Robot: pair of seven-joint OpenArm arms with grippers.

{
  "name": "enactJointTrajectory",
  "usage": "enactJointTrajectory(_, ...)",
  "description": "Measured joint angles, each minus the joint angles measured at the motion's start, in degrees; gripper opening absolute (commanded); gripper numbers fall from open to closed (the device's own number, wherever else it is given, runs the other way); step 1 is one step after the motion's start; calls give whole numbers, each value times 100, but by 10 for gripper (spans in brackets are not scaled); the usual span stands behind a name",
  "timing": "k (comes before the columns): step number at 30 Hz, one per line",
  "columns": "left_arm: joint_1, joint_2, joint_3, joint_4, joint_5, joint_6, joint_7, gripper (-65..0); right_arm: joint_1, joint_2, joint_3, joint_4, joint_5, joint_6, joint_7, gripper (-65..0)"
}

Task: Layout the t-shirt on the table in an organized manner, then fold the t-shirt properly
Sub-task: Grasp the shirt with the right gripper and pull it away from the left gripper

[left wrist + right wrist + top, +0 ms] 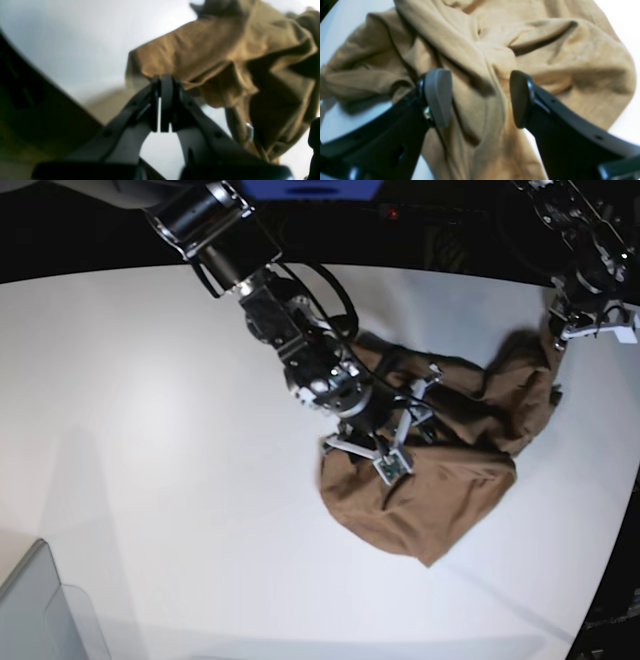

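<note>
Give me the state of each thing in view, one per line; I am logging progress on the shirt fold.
Tan-brown cloth t-shirt: crumpled in a heap, not spread flat or folded, one edge pulled up at the far side.
White matte table: bears the shirt.
Left gripper: fingers shut on an edge of the t-shirt.
Right gripper: fingers open, straddling a raised fold of the t-shirt.
Grey translucent bin: at the near table corner; contents cannot be seen.

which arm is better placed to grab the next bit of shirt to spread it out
Right. Its claw is open directly over the crumpled t-shirt, while the left claw is already shut on the shirt's edge at the far side.
</note>
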Motion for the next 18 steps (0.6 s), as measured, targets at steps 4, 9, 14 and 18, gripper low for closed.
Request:
enactJointTrajectory(4,-17,-2,7,0,-20,-2,-2,-649,17,2,2,-354,2,-2,46,-276)
enactJointTrajectory(9,-17,-2,4,0,-17,0,-2,-649,-4,2,2,-664,0,-4,361,-310)
enactJointTrajectory(14,-17,-2,4,0,-31,0,-4,-649,-157,2,2,-452,0,-4,494,-599)
enactJointTrajectory(18,-13,4,-2,31,-46,-2,2,-649,-437,-20,509,328,17,-9,446,-644)
